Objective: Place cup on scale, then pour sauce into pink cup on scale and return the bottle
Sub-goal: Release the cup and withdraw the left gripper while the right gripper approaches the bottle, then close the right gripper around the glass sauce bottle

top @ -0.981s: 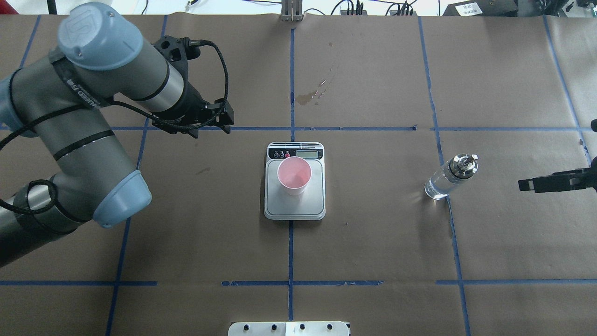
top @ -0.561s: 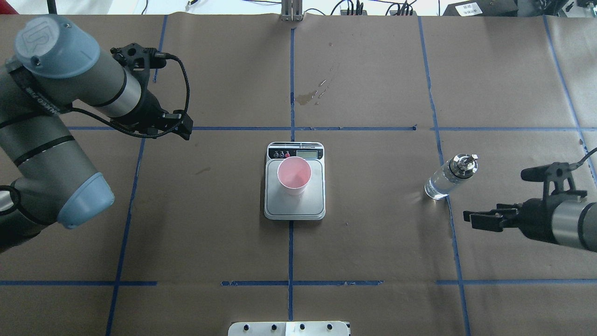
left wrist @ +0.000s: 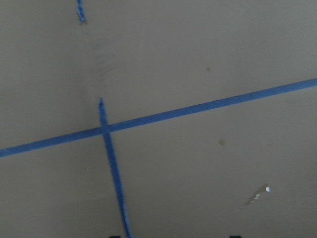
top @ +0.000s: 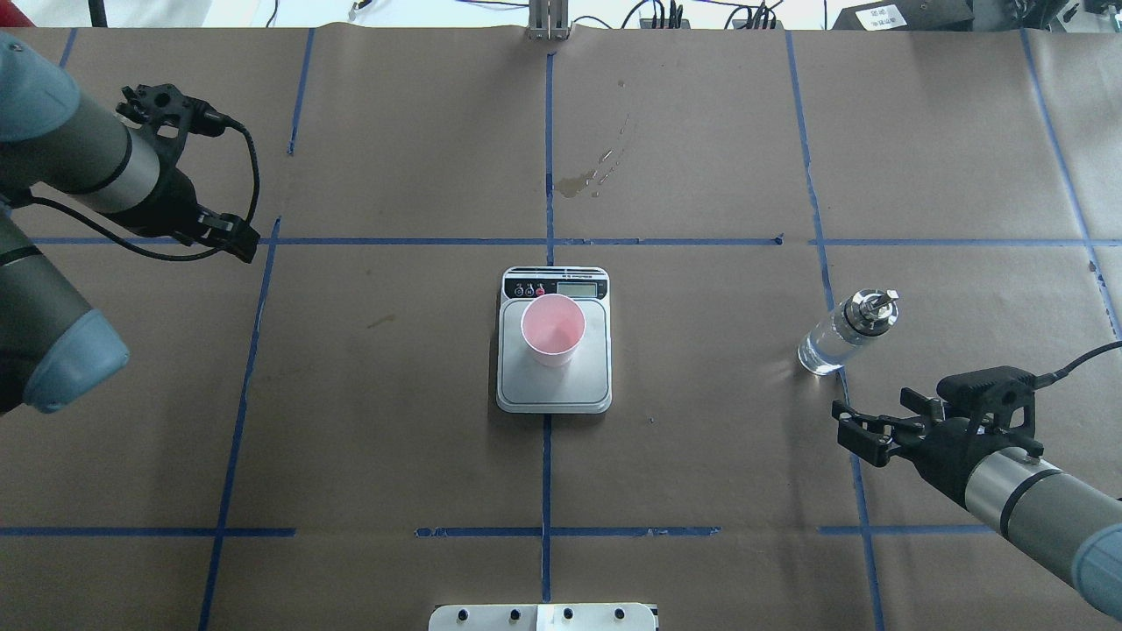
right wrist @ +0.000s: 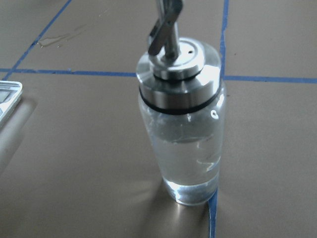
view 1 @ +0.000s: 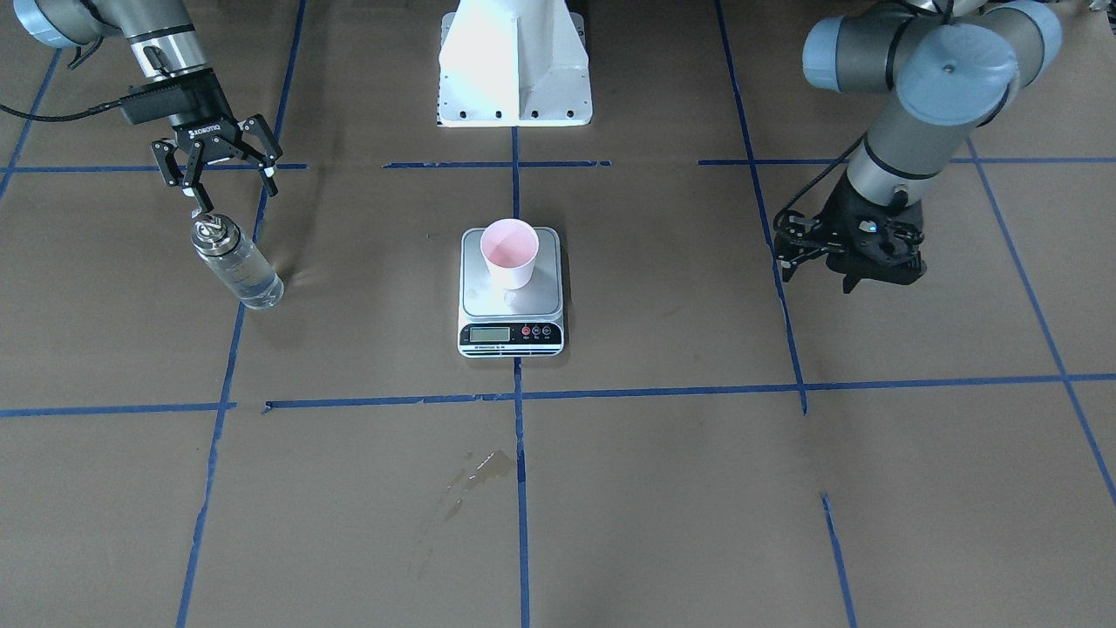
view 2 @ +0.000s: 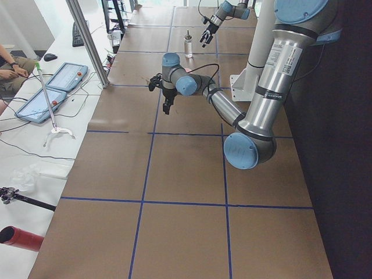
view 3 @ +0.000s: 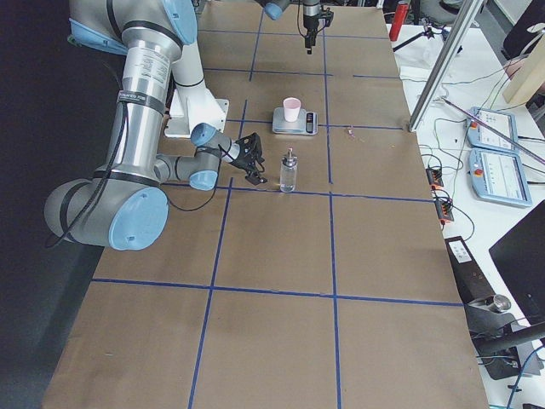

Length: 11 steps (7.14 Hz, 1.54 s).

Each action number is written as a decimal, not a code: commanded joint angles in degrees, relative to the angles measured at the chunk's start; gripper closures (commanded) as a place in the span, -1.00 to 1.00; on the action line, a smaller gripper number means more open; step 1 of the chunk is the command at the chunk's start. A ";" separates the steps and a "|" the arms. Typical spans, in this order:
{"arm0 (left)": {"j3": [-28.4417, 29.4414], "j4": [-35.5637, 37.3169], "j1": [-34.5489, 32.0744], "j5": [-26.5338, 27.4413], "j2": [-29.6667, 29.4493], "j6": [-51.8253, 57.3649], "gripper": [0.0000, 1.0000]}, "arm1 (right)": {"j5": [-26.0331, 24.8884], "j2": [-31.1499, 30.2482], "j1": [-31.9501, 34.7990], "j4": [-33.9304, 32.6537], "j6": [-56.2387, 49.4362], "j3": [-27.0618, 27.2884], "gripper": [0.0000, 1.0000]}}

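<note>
- The right tool (view 1: 228, 187) is hanging with its fingers spread wide, gripping nothing and touching nothing. In the overhead view it's sitting near the bottle (top: 846, 334), at about 5 o'clock from it, with a gap in between.
- The left tool (top: 238, 241) is looking spread apart too and carrying nothing. It's hovering well away at roughly 10 o'clock from the scale (top: 574, 387) in the overhead view.
- The cup (top: 552, 329) is standing upright on the scale's steel platform, toward the display end, pink inside facing up.
- The bottle is standing upright on the worktop (top: 701, 456) at 3 o'clock from the scale, well apart from it, right on a strip of blue tape (top: 394, 241). The sauce (right wrist: 187, 166) is filling most of the glass.
- The worktop is wearing brown paper gridded with that tape, and a wet-looking stain (top: 578, 182) is sitting at 12 o'clock from the scale.
- Side views are showing touch-screen pendants (view 3: 498, 166) lying on a white bench beside the worktop.
- The scale's readout is coming out too small to read. The left wrist camera is giving just blurry paper and tape, with the fingers showing as dark slivers at the bottom edge. The right wrist camera is cutting off its own fingers entirely.
</note>
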 commanded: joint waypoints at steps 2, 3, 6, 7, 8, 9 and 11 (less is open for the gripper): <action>0.86 0.06 -6.92 -0.11 3.20 13.22 -0.66 | -11.76 3.60 -3.10 0.03 0.32 -5.35 -1.00; 0.86 -0.03 -7.20 -0.02 3.20 13.25 -0.66 | -13.18 4.66 -3.81 -0.06 0.32 -6.15 -1.00; 0.77 0.06 -7.29 -0.28 3.20 13.16 -0.67 | -18.90 7.39 -4.34 -0.06 -0.55 -10.63 -1.00; 0.60 0.06 -7.29 -0.28 3.20 13.07 -0.68 | -19.78 8.01 -4.43 -0.06 -0.56 -11.33 -1.00; -0.01 0.14 -7.29 -0.46 3.20 12.81 -0.69 | -20.05 8.97 -4.26 0.03 -1.52 -11.78 -1.00; -0.02 0.14 -7.29 -0.46 3.20 12.72 -0.71 | -20.32 9.33 -4.34 0.20 -3.44 -12.30 -1.00; -0.28 0.23 -7.38 -0.37 3.20 12.63 -0.75 | -20.67 9.77 -4.17 0.73 -3.55 -13.01 -1.00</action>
